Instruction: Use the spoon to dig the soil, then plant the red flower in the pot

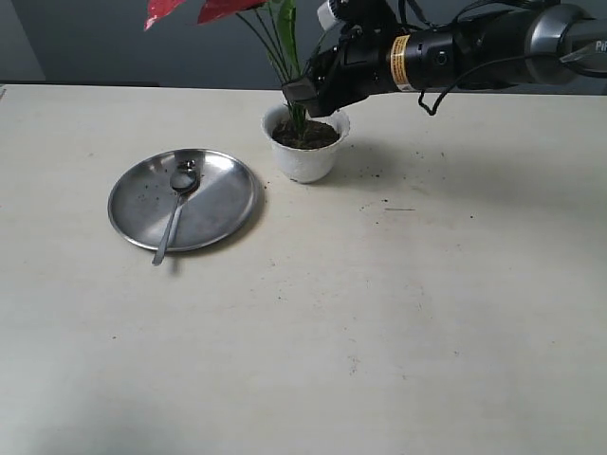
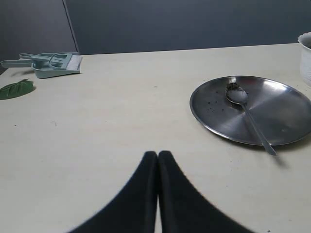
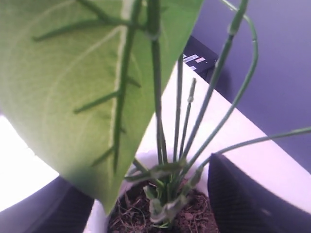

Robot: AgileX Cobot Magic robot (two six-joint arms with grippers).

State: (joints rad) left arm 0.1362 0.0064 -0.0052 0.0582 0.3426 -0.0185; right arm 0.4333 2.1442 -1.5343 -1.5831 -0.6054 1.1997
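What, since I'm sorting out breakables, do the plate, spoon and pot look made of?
The plate looks like polished steel: grey, with soft reflections. The spoon is shiny silver metal, glinting on its bowl. The pot seems glazed white ceramic, smooth with a wavy rim, though plastic is possible.

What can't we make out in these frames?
red flower bloom: exterior view, cut off by top edge.
pot: left wrist view, mostly cut by frame edge.
soil: right wrist view, partly cut off by bottom edge.
left tool: outside the exterior view.
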